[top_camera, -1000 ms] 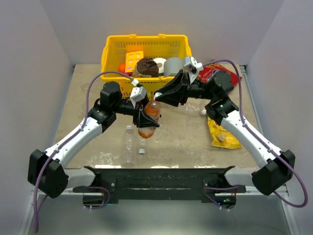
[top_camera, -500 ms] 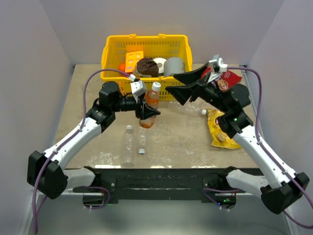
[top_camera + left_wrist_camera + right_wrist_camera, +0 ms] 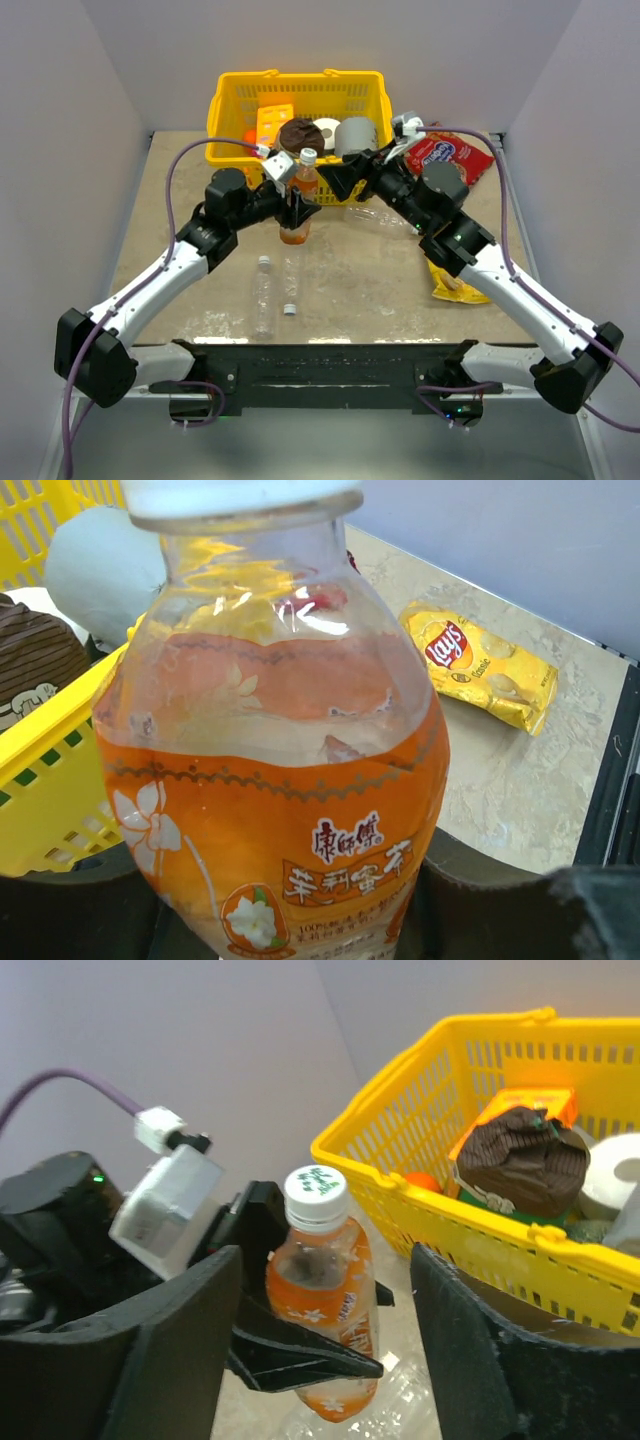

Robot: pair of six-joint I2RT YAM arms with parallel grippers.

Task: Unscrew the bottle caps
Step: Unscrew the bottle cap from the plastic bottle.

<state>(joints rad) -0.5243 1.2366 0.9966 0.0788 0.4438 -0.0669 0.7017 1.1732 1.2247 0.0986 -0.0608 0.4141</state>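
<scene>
Nothing is looking unscrewed yet, as far as you can judge. Two clear bottles (image 3: 263, 298) are lying untouched at 7 o'clock from the orange bottle (image 3: 292, 233). Your left gripper (image 3: 298, 208) is clamping that bottle upright, cap (image 3: 308, 156) on. Your right gripper (image 3: 338, 180) is hanging wide open at the cap's 3 o'clock, holding nothing.

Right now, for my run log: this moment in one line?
left end effector: shut on orange bottle | right end effector: open, facing cap | cap: on
</scene>
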